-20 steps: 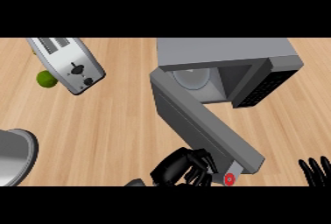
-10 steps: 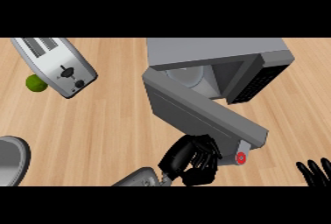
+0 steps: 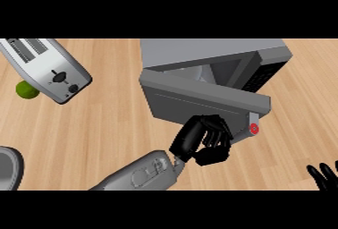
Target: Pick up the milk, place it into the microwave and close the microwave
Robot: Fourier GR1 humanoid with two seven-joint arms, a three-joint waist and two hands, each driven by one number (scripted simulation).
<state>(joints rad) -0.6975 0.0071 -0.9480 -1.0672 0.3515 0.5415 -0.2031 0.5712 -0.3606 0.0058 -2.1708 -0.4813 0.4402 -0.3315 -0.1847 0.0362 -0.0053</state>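
No milk shows on the counter. Whether it sits inside the microwave [image 3: 211, 49], just beyond the left hand [image 3: 201, 141], I cannot tell. What the hand meets is the half-open door [image 3: 198, 96], a stiff hinged slab that is probably light to swing. It is best pushed on its flat face near the red button [image 3: 254, 129], just right of the hand. The left hand's fingers are curled, gripping nothing, against that face. The right hand [image 3: 323, 174] rests open, well off to its right.

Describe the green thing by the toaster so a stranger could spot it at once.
On the wooden counter, find the silver toaster at the upper left of the head view. A small round green fruit shows at its left side, partly hidden by it. It is the only green thing in view.
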